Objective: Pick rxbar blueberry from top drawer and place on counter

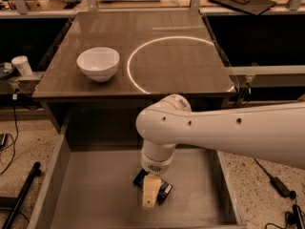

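Gripper [148,198] down in drawer [95,194], right over snack bar [165,191]
Lies on drawer floor, 6 o'clock from the counter [157,80], long axis about 10 to 4 o'clock, partly under the gripper; cannot tell whether gripper open or closed, but not holding it. No wrapper writing readable.

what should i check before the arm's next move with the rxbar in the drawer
1. Top drawer open: ok.
2. Gripper down inside the drawer at the rxbar blueberry: ok.
3. Grasp on the bar secure: not ok, the gripper is not holding it; cannot tell whether open or closed.
4. Bar on the counter: not ok, it is in the drawer.
5. Room to set it down: ok, bare counter lies beside the white bowl.
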Tool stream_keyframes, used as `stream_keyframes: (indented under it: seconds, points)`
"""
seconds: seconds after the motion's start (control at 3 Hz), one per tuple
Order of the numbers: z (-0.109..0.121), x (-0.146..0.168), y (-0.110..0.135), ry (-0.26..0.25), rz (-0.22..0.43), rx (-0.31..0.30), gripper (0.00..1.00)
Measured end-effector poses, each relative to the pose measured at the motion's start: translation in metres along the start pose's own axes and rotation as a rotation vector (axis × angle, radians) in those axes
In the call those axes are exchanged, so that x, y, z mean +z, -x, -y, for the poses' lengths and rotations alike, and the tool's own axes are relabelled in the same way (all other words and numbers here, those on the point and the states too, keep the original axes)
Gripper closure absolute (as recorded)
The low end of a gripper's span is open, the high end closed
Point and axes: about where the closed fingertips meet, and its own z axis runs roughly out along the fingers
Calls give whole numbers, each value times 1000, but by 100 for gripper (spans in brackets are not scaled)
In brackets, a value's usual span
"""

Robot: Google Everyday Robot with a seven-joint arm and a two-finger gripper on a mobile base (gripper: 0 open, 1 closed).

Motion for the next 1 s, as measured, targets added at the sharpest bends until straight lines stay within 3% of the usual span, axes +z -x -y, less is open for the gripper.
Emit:
stream_keyframes:
  seconds: [0.33, 1.0]
  points:
    - [0, 0, 0, 0, 0, 0, 0]
    - [4, 9, -7, -86, -49, 14, 0]
